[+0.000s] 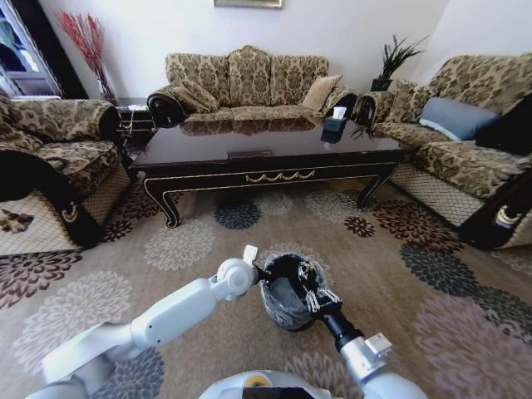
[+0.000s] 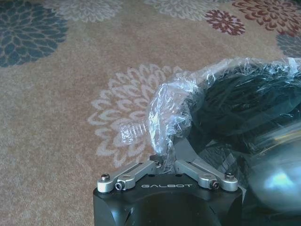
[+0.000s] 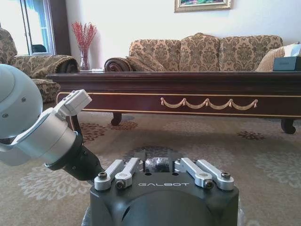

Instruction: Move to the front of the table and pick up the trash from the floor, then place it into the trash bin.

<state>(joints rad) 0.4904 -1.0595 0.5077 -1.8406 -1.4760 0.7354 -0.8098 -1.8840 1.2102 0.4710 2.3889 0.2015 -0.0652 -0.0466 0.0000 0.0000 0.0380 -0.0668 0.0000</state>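
My left end effector (image 2: 165, 162) is pinched narrow on the bag liner at the trash bin (image 1: 287, 293) rim, so I risk dragging the liner off or tipping the bin. The bin stands upright on the floor (image 1: 166, 249), mouth up, near the table (image 1: 266, 154). My right end effector (image 3: 160, 165) hangs above it, just letting go of a shiny piece of trash.

Glossy dark table (image 1: 266, 154) with gold scrollwork, beige flower-medallion floor (image 1: 391, 274), black trash bin (image 1: 287, 309), grey liner

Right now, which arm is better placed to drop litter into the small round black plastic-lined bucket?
Probably right: the right gripper hangs over the bucket's mouth; the left gripper is pinching the liner at the rim.
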